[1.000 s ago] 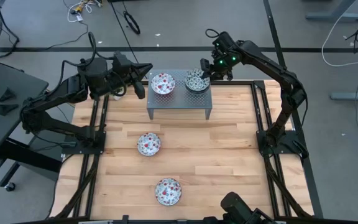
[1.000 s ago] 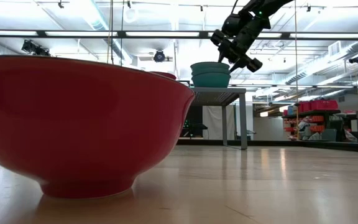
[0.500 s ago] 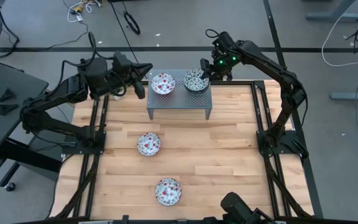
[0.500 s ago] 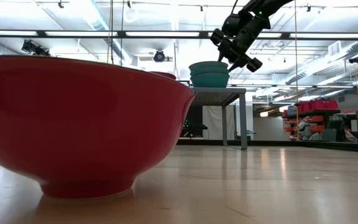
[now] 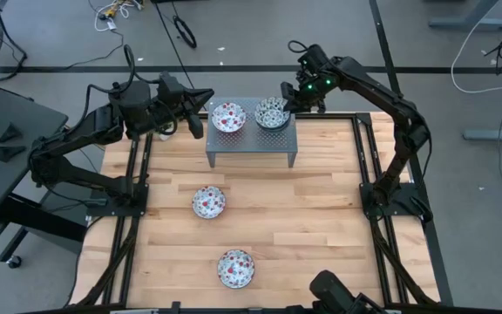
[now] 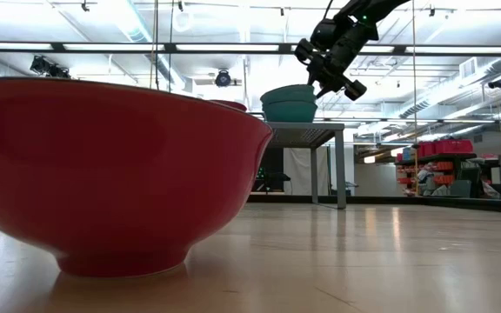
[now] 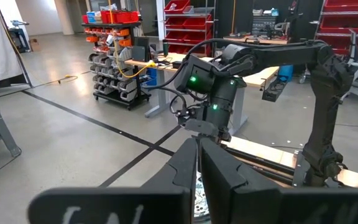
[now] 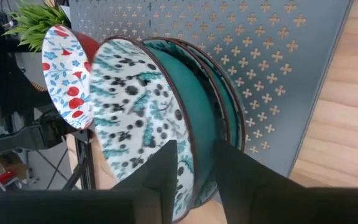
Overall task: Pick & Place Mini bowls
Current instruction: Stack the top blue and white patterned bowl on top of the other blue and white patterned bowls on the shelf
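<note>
Right gripper jaws closing around rim of top green-teal speckled ceramic mini bowl, stacked on grey perforated metal stand at table's far edge, left gripper jaws clenched, empty, beside stand.

Right gripper is seen straddling the rim of the top green-teal bowl, one finger inside, one outside. Nested bowls (green-teal) are stacked on the perforated stand. A red-patterned bowl is seen beyond.
</note>
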`<state>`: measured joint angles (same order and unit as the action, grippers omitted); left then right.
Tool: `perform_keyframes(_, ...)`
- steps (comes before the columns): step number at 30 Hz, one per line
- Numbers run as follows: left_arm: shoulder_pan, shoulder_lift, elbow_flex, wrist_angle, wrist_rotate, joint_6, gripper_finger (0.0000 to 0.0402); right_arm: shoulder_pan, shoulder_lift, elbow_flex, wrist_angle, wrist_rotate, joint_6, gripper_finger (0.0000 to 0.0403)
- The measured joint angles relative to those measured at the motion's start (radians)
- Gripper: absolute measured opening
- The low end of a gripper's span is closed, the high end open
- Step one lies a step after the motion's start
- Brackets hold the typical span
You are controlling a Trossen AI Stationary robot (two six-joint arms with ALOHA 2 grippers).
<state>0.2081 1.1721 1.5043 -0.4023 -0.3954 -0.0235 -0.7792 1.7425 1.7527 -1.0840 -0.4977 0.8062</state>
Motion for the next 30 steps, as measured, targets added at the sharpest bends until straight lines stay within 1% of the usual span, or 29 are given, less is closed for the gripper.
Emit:
perform_keyframes(11, 0.0, 0.0, 0.0, 0.0, 0.0, 0.0, 0.0028, -0.003, -0.029, 0.0, 0.0, 0.008, -0.007, 0.013)
perform_keyframes(17, 0.0, 0.0, 0.0, 0.0, 0.0, 0.0, 0.0028, -0.003, -0.039, 0.0, -0.006, 0.006, -0.015, 0.0132)
perform_keyframes(20, 0.0, 0.0, 0.0, 0.0, 0.0, 0.0, 0.0028, -0.004, -0.059, 0.0, -0.019, -0.01, -0.029, 0.0132)
perform_keyframes(24, 0.0, 0.0, 0.0, 0.0, 0.0, 0.0, 0.0028, -0.006, -0.099, 0.0, -0.03, -0.004, -0.077, 0.0133)
perform_keyframes(26, 0.0, 0.0, 0.0, 0.0, 0.0, 0.0, 0.0028, -0.006, -0.12, 0.0, -0.032, 0.024, -0.125, 0.0133)
perform_keyframes(30, 0.0, 0.0, 0.0, 0.0, 0.0, 0.0, 0.0028, 0.003, -0.158, 0.0, -0.025, 0.118, -0.24, 0.013)
